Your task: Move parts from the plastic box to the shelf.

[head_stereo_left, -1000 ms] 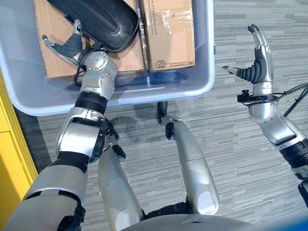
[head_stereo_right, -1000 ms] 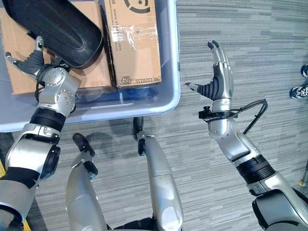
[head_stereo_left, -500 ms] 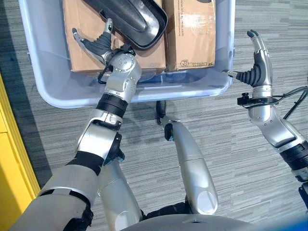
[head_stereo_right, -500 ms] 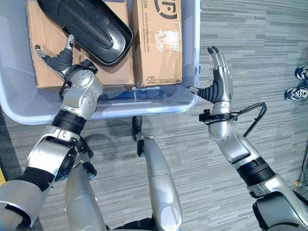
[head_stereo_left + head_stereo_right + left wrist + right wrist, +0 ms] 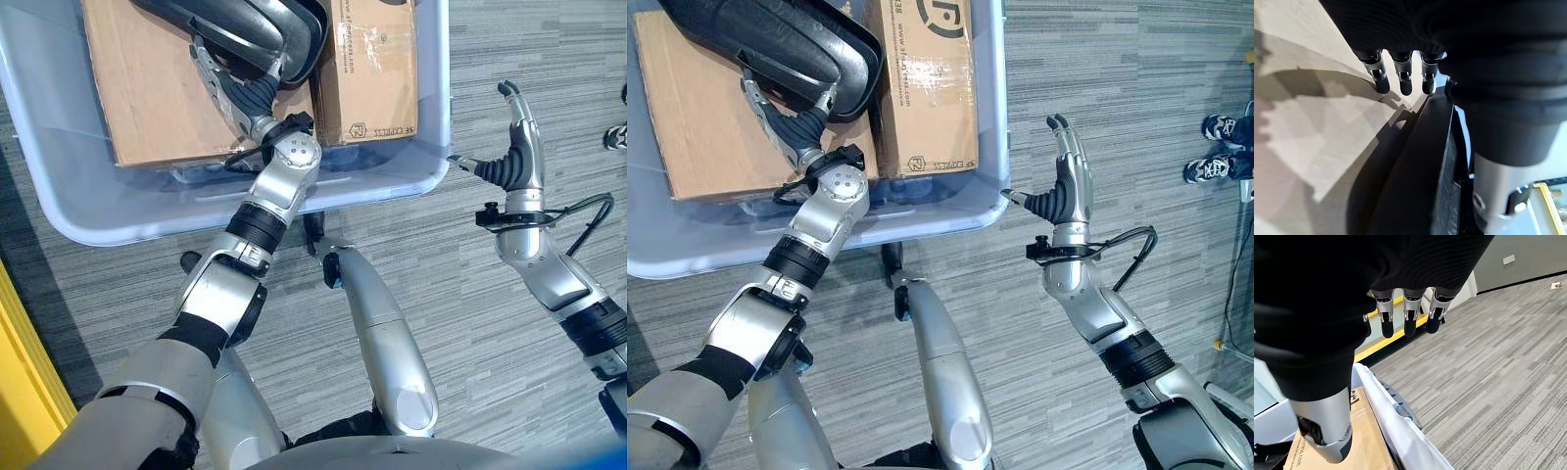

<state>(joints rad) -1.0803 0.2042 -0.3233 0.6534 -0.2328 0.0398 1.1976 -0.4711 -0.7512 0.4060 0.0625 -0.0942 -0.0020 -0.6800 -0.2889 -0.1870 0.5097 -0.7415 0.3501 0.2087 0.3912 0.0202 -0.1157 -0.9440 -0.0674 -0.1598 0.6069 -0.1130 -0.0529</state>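
Note:
A pale translucent plastic box (image 5: 118, 217) stands on the carpet ahead of me. It holds a large flat carton (image 5: 147, 98), a narrower carton (image 5: 372, 69) and a long black moulded part (image 5: 255, 24) lying across them. My left hand (image 5: 245, 93) is inside the box, open, with straight fingers (image 5: 1382, 81) over the large carton at the black part's (image 5: 1415, 161) lower rim and the thumb against that rim. My right hand (image 5: 1063, 186) is raised outside the box by its right front corner (image 5: 1396, 431), open and holding nothing.
A yellow edge (image 5: 15, 333) runs along the floor at the far left. A person's shoes (image 5: 1215, 127) stand on the grey carpet at the far right. Open carpet lies to the right of the box.
The camera has shifted. My left hand has moved right across the large carton, from beside the black part to its lower rim. The right hand keeps its open raised pose.

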